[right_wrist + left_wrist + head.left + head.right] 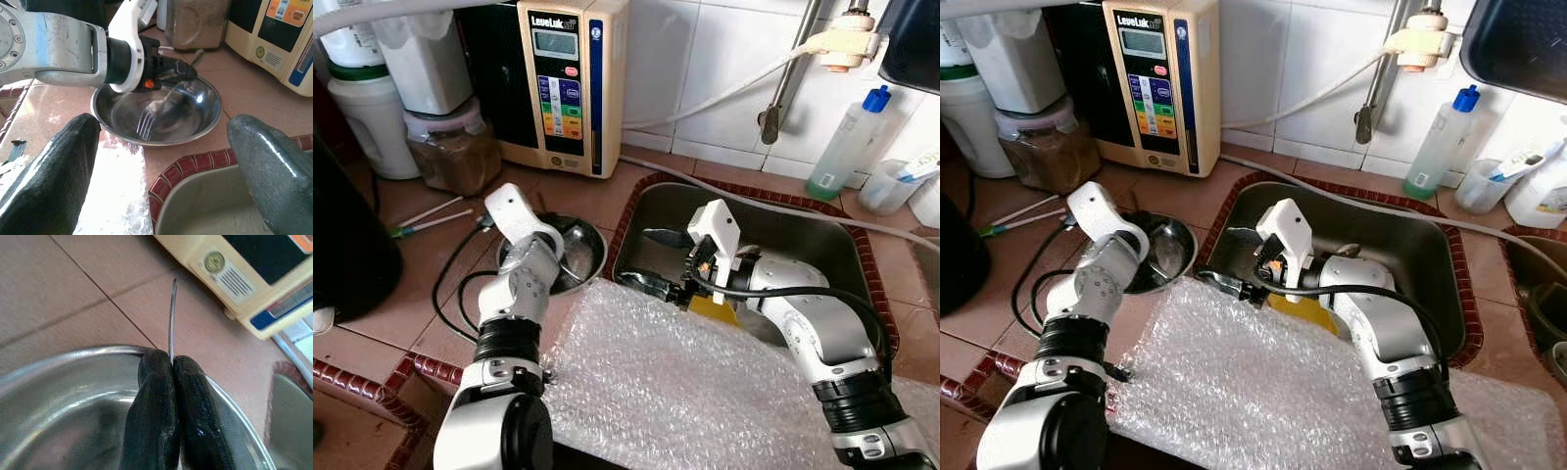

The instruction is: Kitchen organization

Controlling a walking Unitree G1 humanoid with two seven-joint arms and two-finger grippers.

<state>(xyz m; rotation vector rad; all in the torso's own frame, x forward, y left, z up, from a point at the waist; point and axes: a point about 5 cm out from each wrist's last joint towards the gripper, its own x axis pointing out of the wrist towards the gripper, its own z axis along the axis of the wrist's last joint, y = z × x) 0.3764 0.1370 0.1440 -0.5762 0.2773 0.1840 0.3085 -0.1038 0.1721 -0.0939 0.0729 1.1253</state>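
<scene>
Gripping a fork (152, 115) in the left pincer (171, 364), both black fingers clenched flat against the thin handle. Holding it over a steel bowl (592, 257) on the tiled bench (411, 323), in front of the cream water machine (563, 83) and just beside the sink (783, 235).

Judging the fork's long axis from the right wrist view: steeply tilted, tines down and close to the bowl's floor, handle running up into the clenched fingers. Cannot tell whether the tines touch the steel. So nothing to reach for on the left side; only a short way to lower, then to let go, if the bowl is where the fork belongs.

Hovering with the right pincer (654, 260) at the sink's near left corner, released, its 2 fingers spread wide and aimed across the brick rim toward the bowl. Grasping nothing there. Well nearer to the fork with the left arm, already on it; not close enough on the right to steady the bowl, well apart from it.

Lying across the front edge under both arms: a sheet of bubble wrap (685, 382). Tucked beneath the right forearm: something yellow (715, 311), too hidden to name.

Comparing views: from the left wrist, just an edge-on sliver of metal poking past the fingertips toward the machine, with no hint of tines. From the right wrist, the whole fork, its tilt and the bowl beneath. From the head, the 2 arms' spacing.
</scene>
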